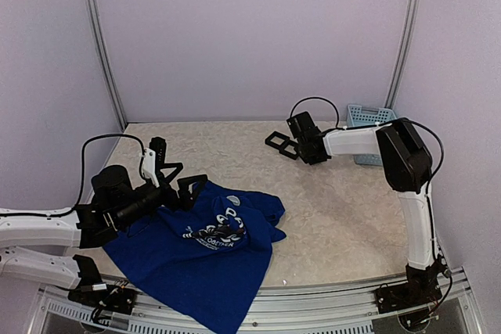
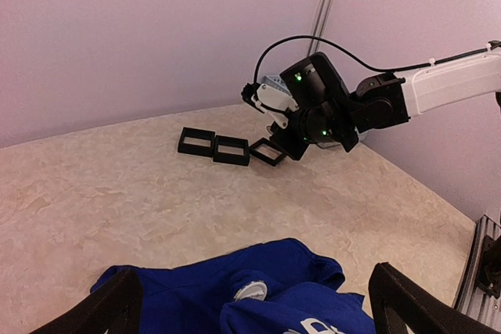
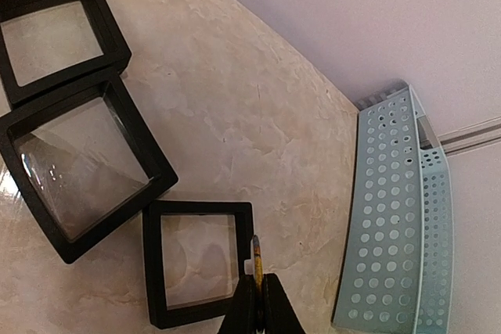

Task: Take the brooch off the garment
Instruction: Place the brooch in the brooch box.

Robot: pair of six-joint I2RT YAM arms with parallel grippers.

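Left gripper (image 1: 178,166) hangs wide open over the crumpled blue garment (image 1: 196,263) at the near-left edge of the table (image 1: 337,217), while farther back the right gripper (image 3: 257,283) pinches a thin brooch (image 3: 256,254) above the end one of three black frames (image 3: 153,263), with the pale-blue basket (image 3: 391,224) beyond.

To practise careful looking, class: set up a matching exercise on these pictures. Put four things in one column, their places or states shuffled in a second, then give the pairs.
Column one:
1 garment
2 basket
3 left claw
4 right claw

Column two:
A shut, at a black frame's edge
B crumpled, draped over the table's near edge
C open, above the garment
D at the table's far right

Pairs: 1-B, 2-D, 3-C, 4-A
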